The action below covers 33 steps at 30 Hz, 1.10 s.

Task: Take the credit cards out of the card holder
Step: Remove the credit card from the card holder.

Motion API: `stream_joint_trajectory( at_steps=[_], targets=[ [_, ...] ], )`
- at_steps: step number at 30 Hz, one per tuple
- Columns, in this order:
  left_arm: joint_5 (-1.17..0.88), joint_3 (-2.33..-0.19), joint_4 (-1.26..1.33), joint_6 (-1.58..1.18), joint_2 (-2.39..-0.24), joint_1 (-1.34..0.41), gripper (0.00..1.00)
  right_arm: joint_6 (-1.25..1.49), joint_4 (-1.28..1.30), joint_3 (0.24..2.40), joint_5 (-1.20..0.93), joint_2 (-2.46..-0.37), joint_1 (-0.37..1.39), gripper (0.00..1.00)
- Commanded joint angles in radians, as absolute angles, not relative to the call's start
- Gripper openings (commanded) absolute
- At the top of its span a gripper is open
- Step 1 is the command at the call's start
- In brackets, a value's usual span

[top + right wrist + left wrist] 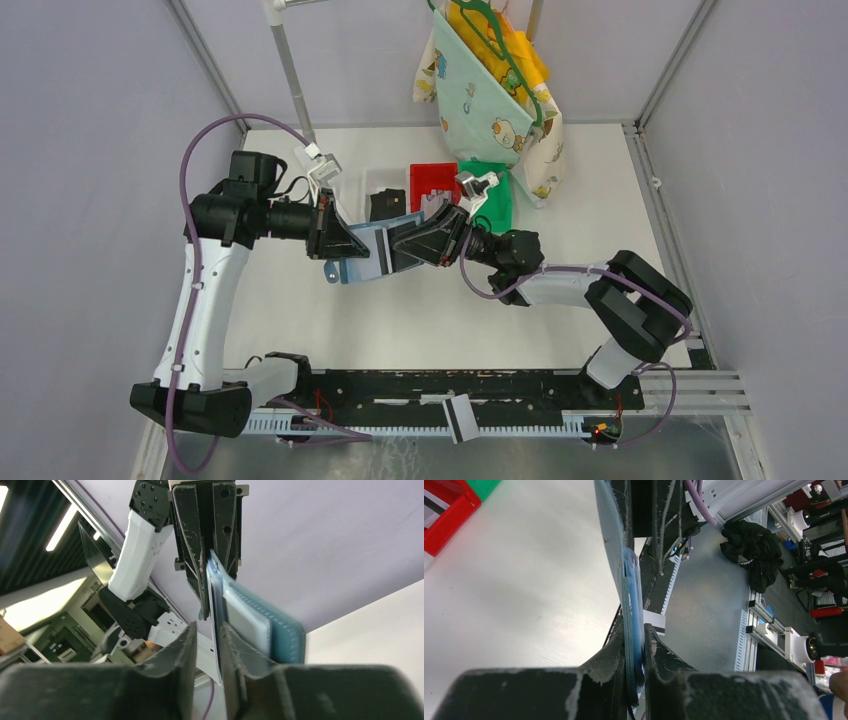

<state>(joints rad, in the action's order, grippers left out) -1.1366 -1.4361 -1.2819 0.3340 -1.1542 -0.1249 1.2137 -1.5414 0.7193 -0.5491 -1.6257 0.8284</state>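
Note:
The teal card holder (372,252) is held in the air between both arms. My left gripper (350,245) is shut on its left end; in the left wrist view the jaws (635,635) pinch its blue edge (633,595). My right gripper (402,240) is at the holder's right end. In the right wrist view its fingers (207,630) straddle a thin pale credit card (216,632) sticking out of the holder (289,632). The card lies against the right finger, with a gap on the left. Another pale card (247,620) sits in a pocket.
A red bin (432,183), a green bin (497,205) and a small black object (385,205) sit on the table behind the grippers. A patterned cloth bag (490,110) hangs at the back. A metal pole (292,70) stands back left. A black rail (450,388) runs along the front edge.

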Motion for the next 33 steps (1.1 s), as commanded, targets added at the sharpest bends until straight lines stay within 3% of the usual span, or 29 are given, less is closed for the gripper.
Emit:
stream_joint_trajectory(
  at_steps=[1,5,11,16,19,29,33],
  targets=[
    [-1.210,-1.500,-1.281,0.380,-1.155,-0.128,0.02,1.185,-1.585,0.723,-0.581,-1.609,0.834,0.37],
    [-1.205,-1.508,-1.259,0.348,-1.161,-0.128,0.02,1.132,-1.483,0.750,-0.583,-1.605,0.848,0.42],
    [-1.168,-1.484,-1.172,0.261,-1.156,-0.128,0.02,1.086,-1.395,0.808,-0.587,-1.618,0.871,0.39],
    [-1.119,-1.462,-1.043,0.136,-1.162,-0.129,0.08,1.139,-1.439,0.849,-0.568,-1.663,0.873,0.11],
    [-1.126,-1.473,-1.038,0.115,-1.199,-0.128,0.18,1.229,-1.564,0.876,-0.547,-1.719,0.872,0.00],
    [-1.185,-1.497,-1.191,0.260,-1.225,-0.128,0.38,1.296,-1.686,0.799,-0.449,-1.727,0.842,0.00],
    [-1.213,-1.509,-1.258,0.333,-1.224,-0.127,0.35,1.310,-1.710,0.751,-0.415,-1.711,0.823,0.00]
  ],
)
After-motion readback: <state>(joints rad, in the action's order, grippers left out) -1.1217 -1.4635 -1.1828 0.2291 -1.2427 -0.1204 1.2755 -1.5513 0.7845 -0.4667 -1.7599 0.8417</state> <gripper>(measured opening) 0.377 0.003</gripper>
